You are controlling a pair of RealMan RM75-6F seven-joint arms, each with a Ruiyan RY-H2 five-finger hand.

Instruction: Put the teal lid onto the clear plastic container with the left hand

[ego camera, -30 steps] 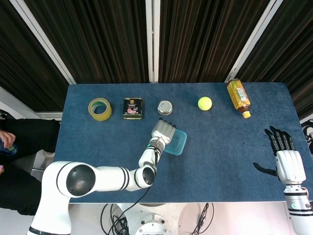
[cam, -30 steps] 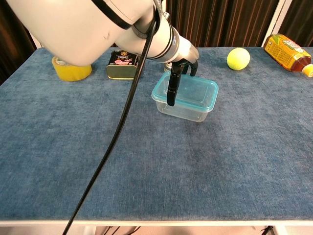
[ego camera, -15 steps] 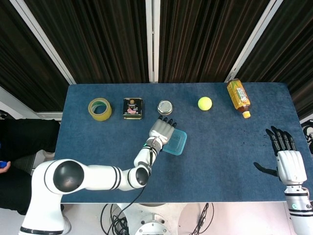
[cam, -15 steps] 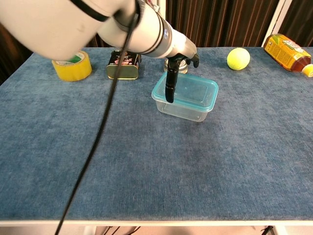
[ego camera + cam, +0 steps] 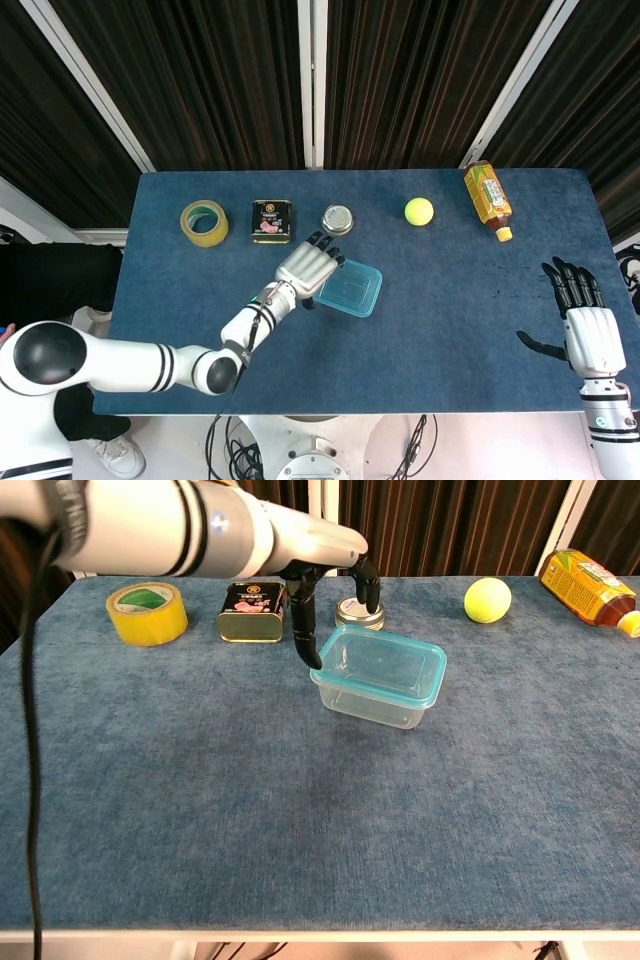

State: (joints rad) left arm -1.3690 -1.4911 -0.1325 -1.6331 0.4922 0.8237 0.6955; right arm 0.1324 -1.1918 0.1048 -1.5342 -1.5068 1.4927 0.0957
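Left hand point(image 5: 325, 575) hovers with spread fingers, holding nothing, at the upper-left edge of the clear plastic container point(image 5: 380, 688), whose teal lid point(image 5: 385, 663) sits on top at frame centre. A small round tin point(image 5: 358, 611), a dark can point(image 5: 251, 611) and a tape roll point(image 5: 146, 612) line the surface point(image 5: 300, 820) behind. Right hand point(image 5: 588, 335) hovers open at lower right.

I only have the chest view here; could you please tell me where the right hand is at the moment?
Observer: The right hand is near the blue table's right edge, fingers spread, holding nothing.
Operator: Thanks. Does the teal lid cover the clear plastic container fully from above?
Observer: Yes, the lid hides the container's whole outline; no rim pokes out.
Operator: And the left hand?
Observer: From above it is at the lid's left edge, not over its middle, holding nothing.
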